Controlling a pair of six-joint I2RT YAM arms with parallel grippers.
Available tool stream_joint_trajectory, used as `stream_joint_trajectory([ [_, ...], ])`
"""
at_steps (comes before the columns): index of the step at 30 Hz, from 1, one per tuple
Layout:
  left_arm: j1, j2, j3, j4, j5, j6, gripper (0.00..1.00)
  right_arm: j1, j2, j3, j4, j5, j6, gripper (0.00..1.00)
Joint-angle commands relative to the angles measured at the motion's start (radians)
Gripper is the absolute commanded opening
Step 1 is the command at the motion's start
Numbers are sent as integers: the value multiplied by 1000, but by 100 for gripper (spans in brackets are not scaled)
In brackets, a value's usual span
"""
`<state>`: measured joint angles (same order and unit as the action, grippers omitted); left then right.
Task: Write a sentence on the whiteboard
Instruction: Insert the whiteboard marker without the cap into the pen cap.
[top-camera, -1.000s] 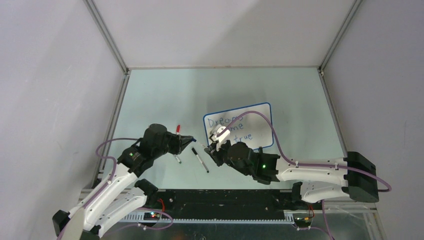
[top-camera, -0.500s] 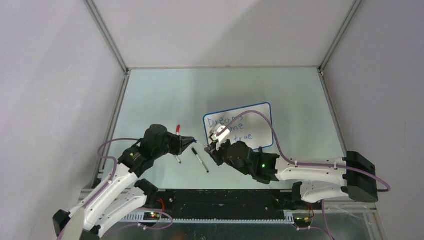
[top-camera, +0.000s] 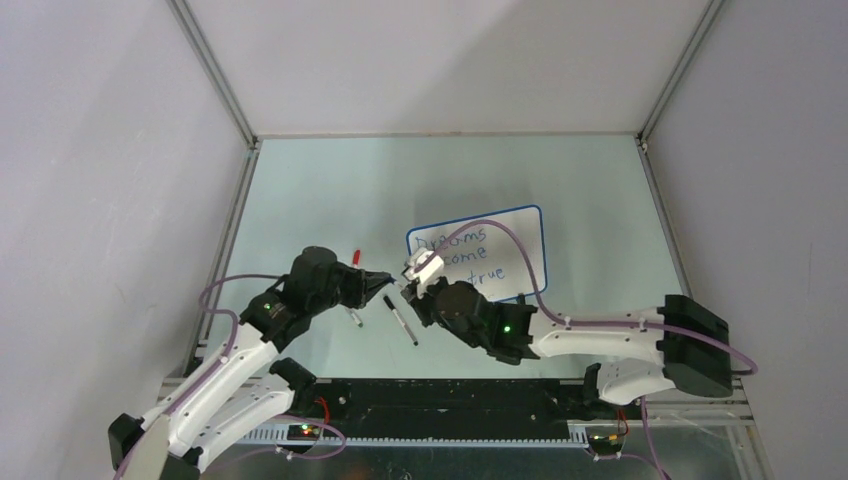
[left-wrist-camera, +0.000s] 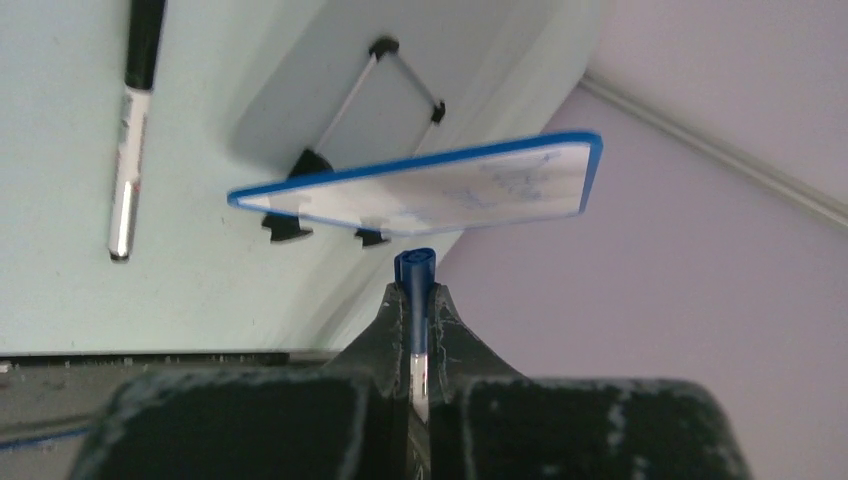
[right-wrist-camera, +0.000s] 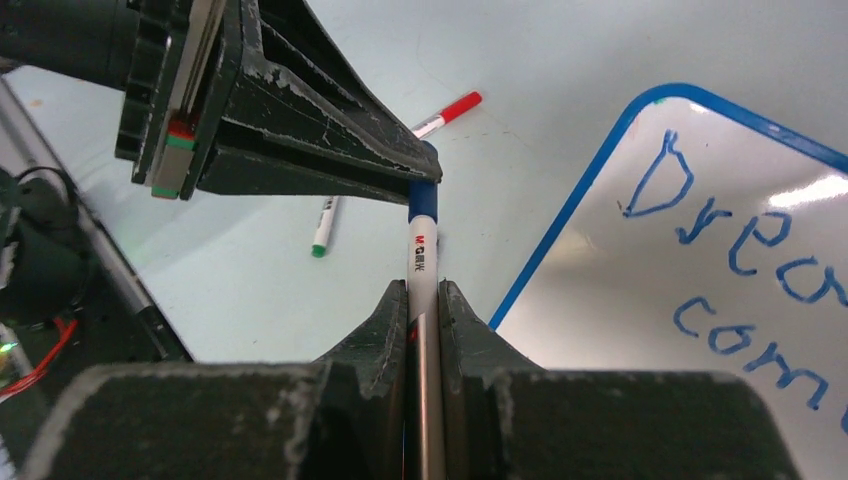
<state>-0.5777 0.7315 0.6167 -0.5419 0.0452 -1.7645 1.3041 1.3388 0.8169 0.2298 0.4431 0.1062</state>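
Left gripper (top-camera: 385, 281): closed on the blue cap (left-wrist-camera: 415, 268) of a marker, fingertips pointing right, held above the surface (top-camera: 330, 190) left of centre.

Red-capped marker (top-camera: 356, 255): lying on the surface just beyond the left gripper, cap toward the far side.

Green-ended marker (right-wrist-camera: 325, 222): white barrel, lying on the surface near the left gripper and partly hidden by it in the overhead view.

Black marker (top-camera: 401, 321): black cap, pale barrel, lying loose on the surface below and between the two grippers, touching neither.

Blue marker (right-wrist-camera: 421, 265): white printed barrel that runs straight into the blue cap. It spans the gap between the two grippers, clear of the surface.

Right gripper (top-camera: 411, 293): closed on the barrel of the blue marker, fingertips pointing left and stopping short of the left gripper's fingertips at the cap.

Whiteboard (top-camera: 520, 240): glossy white, thin blue rim, rounded corners, resting on the surface right of centre, its left edge just beside the right gripper. Two black clip feet (left-wrist-camera: 285, 225) sit on its near long edge.

Sentence (top-camera: 470, 257): blue handwriting in three lines on the left part of the whiteboard, reading "Dreams", "come", "true". The middle of the first line is partly covered by the right arm's cable in the overhead view.
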Motion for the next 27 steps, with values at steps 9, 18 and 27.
stream_joint_trajectory([
  [9, -32, 4, -22, 76, 68, -11, 0, 2, 227, 185, 79, 83, -103, 0],
  [18, -47, 14, -24, 55, 41, -13, 0, 1, 239, 185, 83, 60, -92, 0],
  [27, -36, 53, -27, -62, -91, 82, 0, 4, 208, 179, -21, 67, -37, 52],
])
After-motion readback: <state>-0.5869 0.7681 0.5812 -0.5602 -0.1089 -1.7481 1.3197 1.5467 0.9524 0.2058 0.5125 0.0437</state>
